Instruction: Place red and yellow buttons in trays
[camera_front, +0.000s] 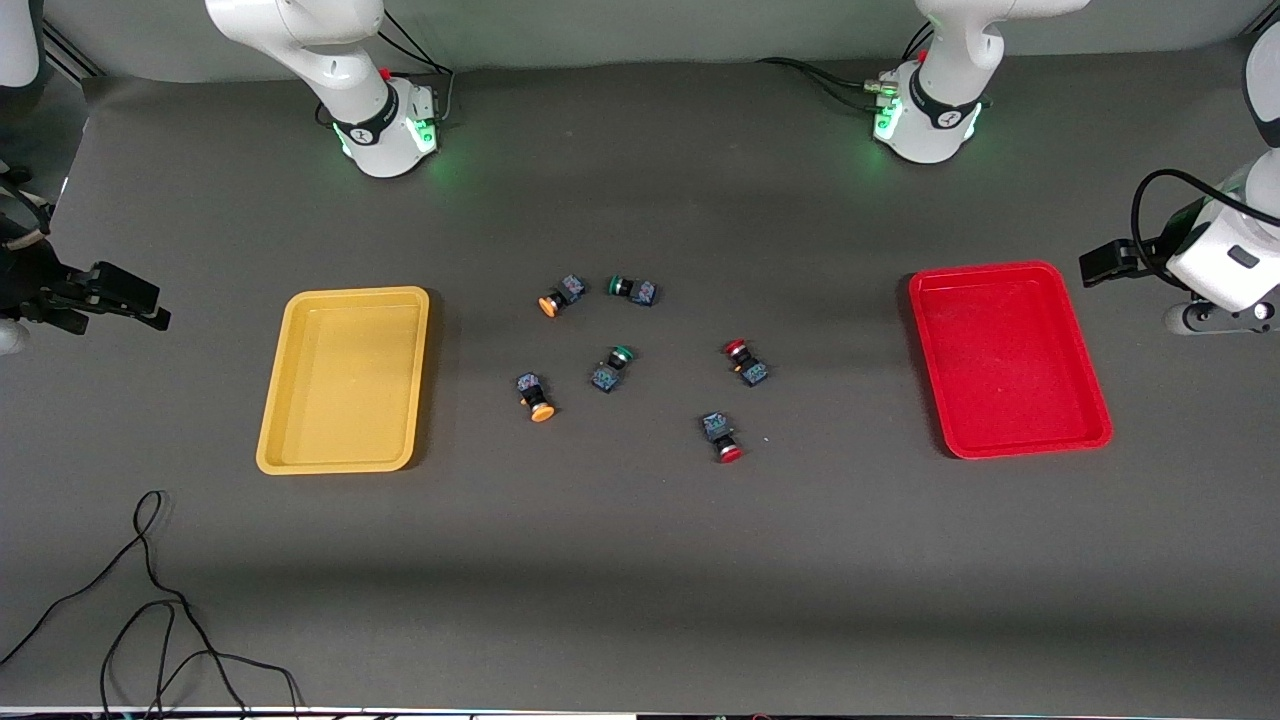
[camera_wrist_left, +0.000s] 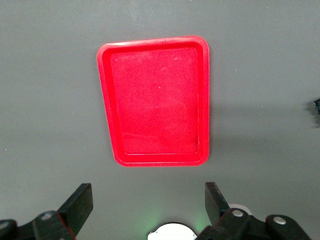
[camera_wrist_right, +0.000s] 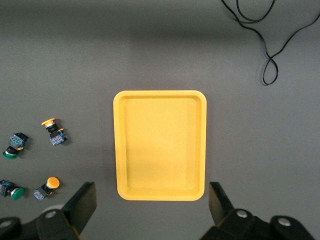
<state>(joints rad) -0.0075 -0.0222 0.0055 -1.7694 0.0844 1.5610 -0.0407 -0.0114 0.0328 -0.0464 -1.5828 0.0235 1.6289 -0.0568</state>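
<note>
Nothing's picked yet, so this looks like the very start. Both trays sit bare: yellow tray (camera_front: 345, 380) toward the right arm's end of the desk, red tray (camera_front: 1008, 358) toward the left arm's end. Red and yellow buttons (camera_front: 640, 362) are scattered mid-desk btwn them (green ones mixed in). Left gripper (camera_wrist_left: 145, 206) and right gripper (camera_wrist_right: 152, 206) both hang spread wide, holding nothing, each above its own tray's end. Next, I'd guess: reach to the middle, pinch one small cap.

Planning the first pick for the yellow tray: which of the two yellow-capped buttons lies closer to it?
The yellow button nearer the front camera; it lies slightly closer to the yellow tray than the other yellow button beside a green button.
</note>
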